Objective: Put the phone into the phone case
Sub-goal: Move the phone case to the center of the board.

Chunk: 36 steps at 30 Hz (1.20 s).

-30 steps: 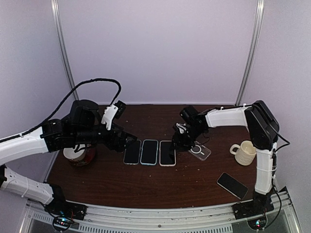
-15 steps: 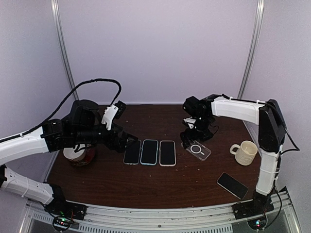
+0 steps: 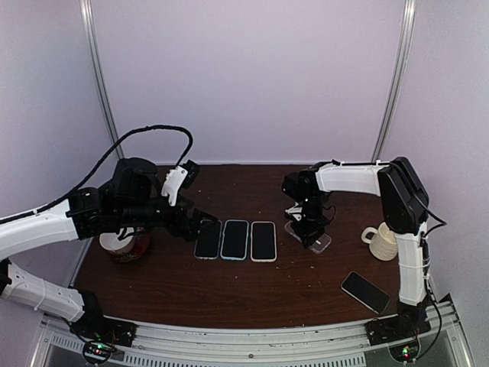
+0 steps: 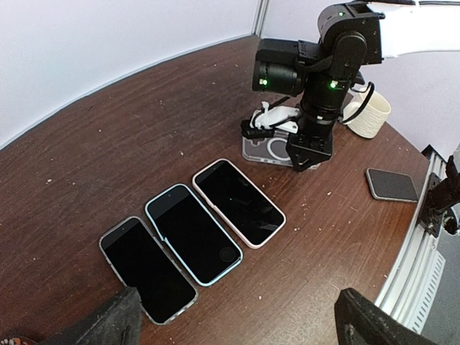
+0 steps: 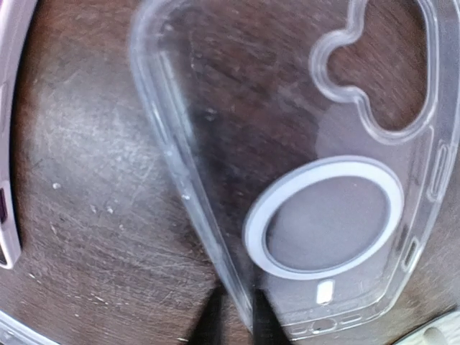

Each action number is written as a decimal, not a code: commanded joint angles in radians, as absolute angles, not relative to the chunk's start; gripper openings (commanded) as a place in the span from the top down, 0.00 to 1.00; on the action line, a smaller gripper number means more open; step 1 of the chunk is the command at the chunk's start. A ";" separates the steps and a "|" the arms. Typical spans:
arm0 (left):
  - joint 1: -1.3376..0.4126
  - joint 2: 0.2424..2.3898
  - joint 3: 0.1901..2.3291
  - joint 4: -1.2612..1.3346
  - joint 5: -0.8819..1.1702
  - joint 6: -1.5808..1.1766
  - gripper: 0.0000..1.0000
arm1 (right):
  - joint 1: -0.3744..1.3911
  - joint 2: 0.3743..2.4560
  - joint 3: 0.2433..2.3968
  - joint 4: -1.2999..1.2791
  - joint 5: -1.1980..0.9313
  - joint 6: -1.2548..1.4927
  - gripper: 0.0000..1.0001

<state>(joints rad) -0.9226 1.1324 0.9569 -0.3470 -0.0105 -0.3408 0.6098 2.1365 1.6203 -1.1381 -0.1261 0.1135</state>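
Right gripper [image 5: 236, 318] pinching the long side wall of the clear phone case [image 5: 316, 180], lying right of centre on the worktop [image 3: 229, 283], just beside a row of three phones [image 4: 194, 233]. Left gripper [image 4: 241, 320] spread wide over that row. Advisable: hold the wall only, keeping the cavity clear for the separate phone [image 3: 365, 291] near the front right corner.

1. From above, you see only the two ends of the phone case [image 3: 325, 244]. The right gripper [image 3: 309, 232] covers the rest.
2. In your right wrist view, the case runs off the top and right edges. Only two dark fingertips [image 5: 213, 325] show, pinching its rim.
3. The bottom edge crops your left gripper [image 4: 241, 322].
4. The right arm hides part of the mug [image 3: 124, 249].
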 commanded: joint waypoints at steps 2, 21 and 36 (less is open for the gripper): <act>-0.915 1.135 0.950 -0.330 0.000 -0.328 0.03 | 0.604 2.107 1.627 -1.141 -0.153 0.135 1.00; -0.914 1.099 0.934 -0.314 0.038 -0.340 0.02 | 1.014 1.650 1.076 -0.698 -0.191 0.891 1.00; -0.915 1.074 0.931 -0.312 0.059 -0.348 0.02 | 1.147 1.792 1.070 -0.455 -0.269 1.069 0.69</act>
